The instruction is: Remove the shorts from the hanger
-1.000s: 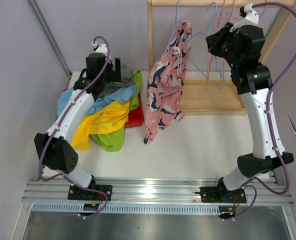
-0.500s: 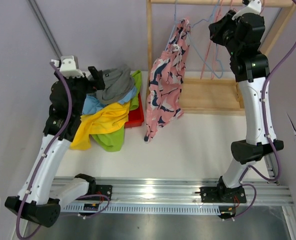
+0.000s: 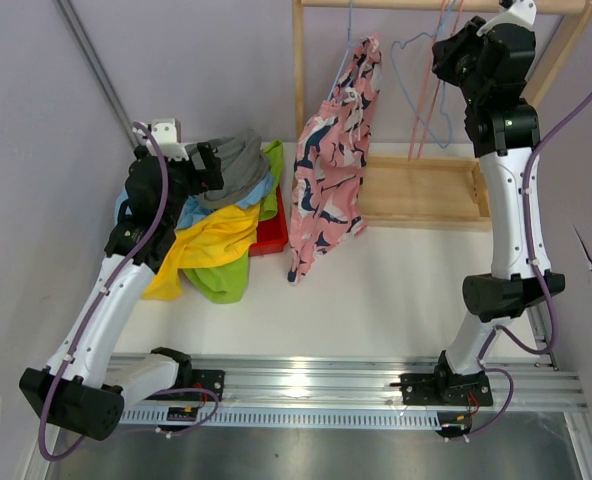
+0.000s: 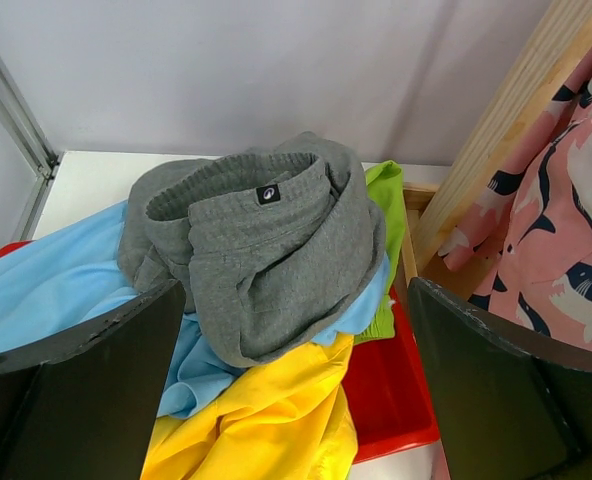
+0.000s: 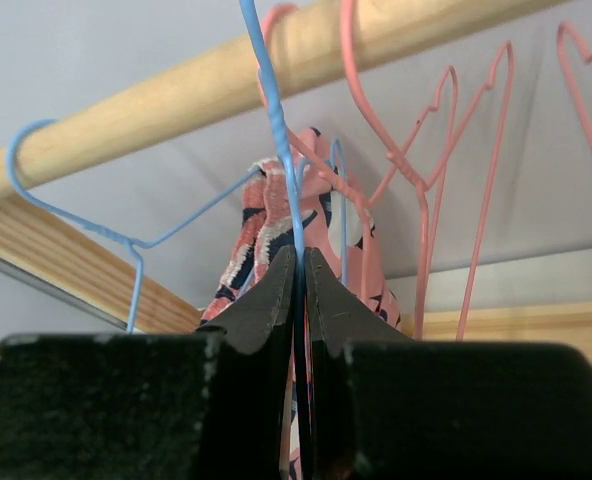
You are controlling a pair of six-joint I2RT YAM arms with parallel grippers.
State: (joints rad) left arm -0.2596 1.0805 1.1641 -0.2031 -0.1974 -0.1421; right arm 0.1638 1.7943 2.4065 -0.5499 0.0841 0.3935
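Fig. The right hand (image 5: 298,262) is pinched on the neck of a blue hanger (image 5: 279,140). The pink printed shorts (image 5: 266,215), judged the last pair hung, are seen just beyond its fingertips. The left hand (image 4: 294,290) is spread above the dark grey shorts (image 4: 266,230). Next, the grey pair must be gripped.

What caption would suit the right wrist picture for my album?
Right gripper clamped on a blue hanger under the wooden rail, pink printed shorts hanging behind.

Top cam overlooks table (image 3: 396,280); L wrist cam close on shorts pile (image 4: 266,250), R wrist aims up at rail (image 5: 176,92), both in top.
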